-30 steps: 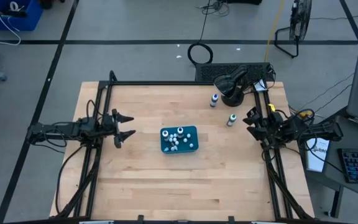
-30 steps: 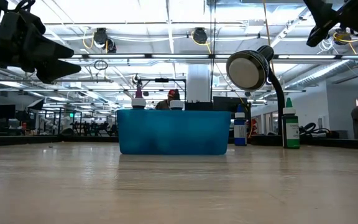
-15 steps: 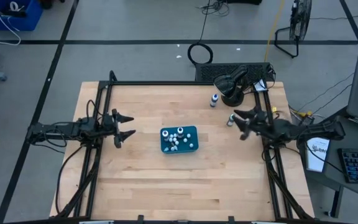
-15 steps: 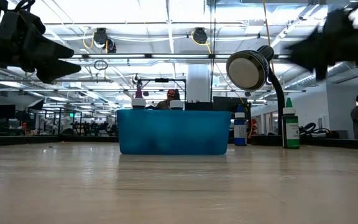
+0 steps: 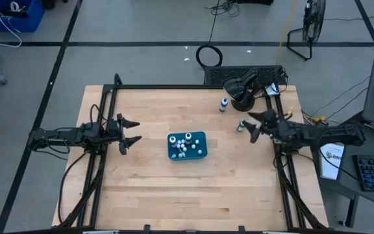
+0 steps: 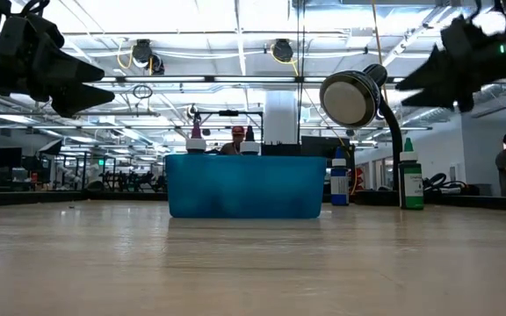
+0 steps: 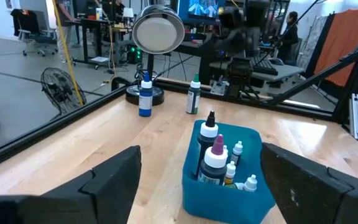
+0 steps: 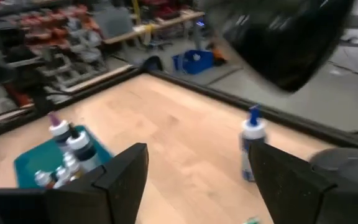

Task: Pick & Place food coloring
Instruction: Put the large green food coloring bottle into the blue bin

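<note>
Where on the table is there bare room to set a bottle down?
Bare wood lies between the teal tray and the table's near edge, and between the tray and left gripper. It is crowded by the lamp, blue bottle, green bottle and right gripper.

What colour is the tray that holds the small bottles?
Teal blue; the tray shows best in the left wrist view.

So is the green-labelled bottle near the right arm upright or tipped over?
Upright: the green bottle stands on the table, cap up, beside the lamp.

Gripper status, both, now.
Left gripper: open, empty, left of the tray.
Right gripper: open, empty, beside a green bottle.
</note>
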`<state>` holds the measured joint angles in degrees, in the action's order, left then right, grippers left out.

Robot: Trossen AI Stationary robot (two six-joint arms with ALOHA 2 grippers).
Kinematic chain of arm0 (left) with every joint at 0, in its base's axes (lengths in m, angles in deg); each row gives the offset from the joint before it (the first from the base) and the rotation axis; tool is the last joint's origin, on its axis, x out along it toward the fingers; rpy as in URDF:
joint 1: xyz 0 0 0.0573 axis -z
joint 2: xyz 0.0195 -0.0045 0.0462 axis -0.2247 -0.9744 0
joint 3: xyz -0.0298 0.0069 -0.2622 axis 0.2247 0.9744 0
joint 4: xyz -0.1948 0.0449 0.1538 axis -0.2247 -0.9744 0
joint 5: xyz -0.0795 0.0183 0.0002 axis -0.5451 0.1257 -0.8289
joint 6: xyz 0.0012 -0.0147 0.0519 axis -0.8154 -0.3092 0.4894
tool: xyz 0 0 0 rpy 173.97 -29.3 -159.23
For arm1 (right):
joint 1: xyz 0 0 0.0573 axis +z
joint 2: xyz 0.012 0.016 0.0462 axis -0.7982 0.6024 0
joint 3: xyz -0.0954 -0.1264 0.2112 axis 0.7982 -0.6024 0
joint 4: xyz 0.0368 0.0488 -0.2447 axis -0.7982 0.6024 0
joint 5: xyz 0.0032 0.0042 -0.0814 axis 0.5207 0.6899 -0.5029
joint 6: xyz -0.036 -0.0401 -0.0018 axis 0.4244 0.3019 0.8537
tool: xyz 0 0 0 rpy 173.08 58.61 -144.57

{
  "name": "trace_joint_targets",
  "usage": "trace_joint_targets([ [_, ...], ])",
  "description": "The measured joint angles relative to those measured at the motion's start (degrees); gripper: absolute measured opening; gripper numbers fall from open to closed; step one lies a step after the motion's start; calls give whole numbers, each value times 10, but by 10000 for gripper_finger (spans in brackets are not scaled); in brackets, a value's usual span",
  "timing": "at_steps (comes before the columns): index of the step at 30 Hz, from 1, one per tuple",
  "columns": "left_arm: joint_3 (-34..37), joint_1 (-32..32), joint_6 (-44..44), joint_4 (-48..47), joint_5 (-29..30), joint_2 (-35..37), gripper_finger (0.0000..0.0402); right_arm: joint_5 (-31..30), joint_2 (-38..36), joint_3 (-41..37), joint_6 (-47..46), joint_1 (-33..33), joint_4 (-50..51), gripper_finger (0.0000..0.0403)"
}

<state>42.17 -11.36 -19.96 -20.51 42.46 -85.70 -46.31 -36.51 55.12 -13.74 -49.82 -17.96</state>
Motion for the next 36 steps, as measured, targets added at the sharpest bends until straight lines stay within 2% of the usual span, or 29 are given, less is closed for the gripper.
trace_joint_targets([
  [3,0,0,0,0,0,0,318,1,49,97,-51,-15,125,265],
  [5,0,0,0,0,0,0,315,22,99,166,-109,-30,228,260],
  [8,0,0,0,0,0,0,316,94,194,256,-179,-63,379,253],
  [11,0,0,0,0,0,0,321,170,292,317,-182,-101,470,248],
  [16,0,0,0,0,0,0,328,267,421,369,-106,-162,486,248],
  [20,0,0,0,0,0,0,324,298,499,395,-64,-205,485,247],
  [28,0,0,0,0,0,0,313,301,587,402,-16,-261,482,247],
  [36,0,0,0,0,0,0,324,300,650,402,5,-281,465,247],
])
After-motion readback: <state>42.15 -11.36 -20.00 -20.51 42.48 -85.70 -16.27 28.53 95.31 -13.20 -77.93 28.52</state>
